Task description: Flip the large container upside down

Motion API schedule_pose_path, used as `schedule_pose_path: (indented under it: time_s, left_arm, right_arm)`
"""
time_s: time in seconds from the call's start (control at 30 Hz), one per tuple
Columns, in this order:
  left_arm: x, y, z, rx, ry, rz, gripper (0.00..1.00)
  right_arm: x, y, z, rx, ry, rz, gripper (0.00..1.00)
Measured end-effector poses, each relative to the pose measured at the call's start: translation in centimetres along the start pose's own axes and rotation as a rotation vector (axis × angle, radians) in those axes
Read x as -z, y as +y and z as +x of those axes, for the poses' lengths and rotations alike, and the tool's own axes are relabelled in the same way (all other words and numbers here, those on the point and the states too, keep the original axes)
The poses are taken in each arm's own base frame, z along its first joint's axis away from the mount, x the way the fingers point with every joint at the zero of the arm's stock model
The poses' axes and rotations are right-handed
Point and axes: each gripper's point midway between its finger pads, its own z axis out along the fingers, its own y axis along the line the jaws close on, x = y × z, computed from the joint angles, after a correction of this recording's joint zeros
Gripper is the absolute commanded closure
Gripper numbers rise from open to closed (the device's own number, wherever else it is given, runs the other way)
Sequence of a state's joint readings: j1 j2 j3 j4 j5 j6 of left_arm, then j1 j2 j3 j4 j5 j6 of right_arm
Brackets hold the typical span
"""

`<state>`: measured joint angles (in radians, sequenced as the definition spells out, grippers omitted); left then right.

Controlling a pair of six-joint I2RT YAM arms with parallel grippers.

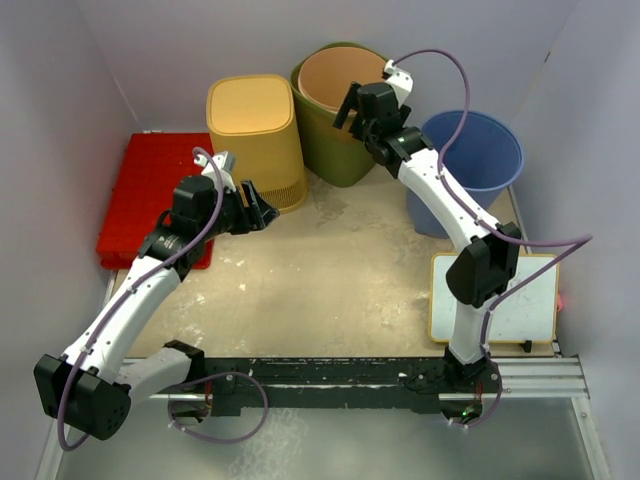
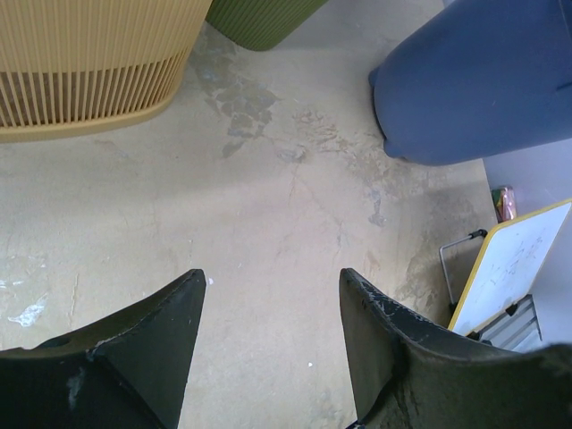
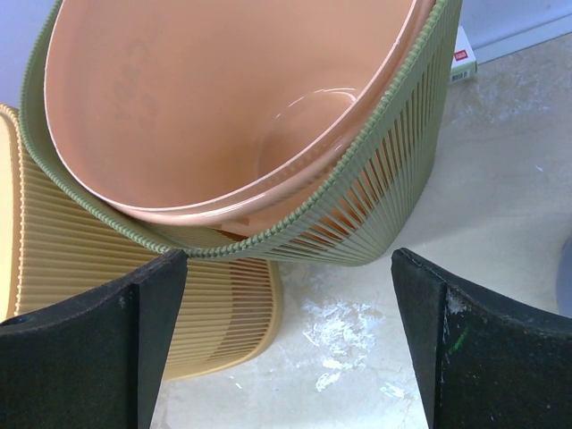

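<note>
The large container (image 1: 335, 150) is an olive-green ribbed bin with a peach-coloured inside, standing upright with its mouth open at the back of the table. In the right wrist view its green wall (image 3: 393, 179) and rim fill the upper frame. My right gripper (image 1: 352, 115) hangs open just above and in front of the near rim, and that gripper (image 3: 286, 264) has nothing between its fingers. Lower on the left, my left gripper (image 1: 262, 212) is over bare table near the yellow bin, and in its own view the gripper (image 2: 271, 279) is open and empty.
A yellow ribbed bin (image 1: 255, 130) stands bottom-up, touching the green one's left side. A blue bucket (image 1: 475, 160) is to the right. A red tray (image 1: 150, 190) lies at far left and a yellow-framed whiteboard (image 1: 495, 300) at near right. Walls close in behind.
</note>
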<state>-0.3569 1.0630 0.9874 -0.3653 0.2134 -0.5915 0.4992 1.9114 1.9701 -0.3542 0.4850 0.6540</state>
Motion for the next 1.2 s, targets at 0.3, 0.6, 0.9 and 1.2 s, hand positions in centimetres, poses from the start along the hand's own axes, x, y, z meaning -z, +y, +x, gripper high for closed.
schedule_pose_path:
  time_s: [0.3,0.6,0.9,1.2]
  left_arm:
    - [0.0,0.1,0.2,0.001,0.005,-0.003,0.41]
    - [-0.1,-0.1,0.2,-0.002,0.003,0.005,0.41]
    - [-0.3,0.1,0.9,-0.001,0.020,0.001,0.41]
    - [-0.5,-0.2,1.1,-0.004,0.025,0.009,0.41]
  right_arm:
    - [-0.4,-1.7,-0.8,-0.050,0.007,0.012,0.03]
    - [-0.5,-2.8,-1.7,-0.079,0.008,0.015,0.16]
    - [1.2,-4.3,-1.5,-0.074,0.008,0.024,0.44]
    - [0.8,-8.6,-2.6,-0.039,-0.019,0.117,0.53]
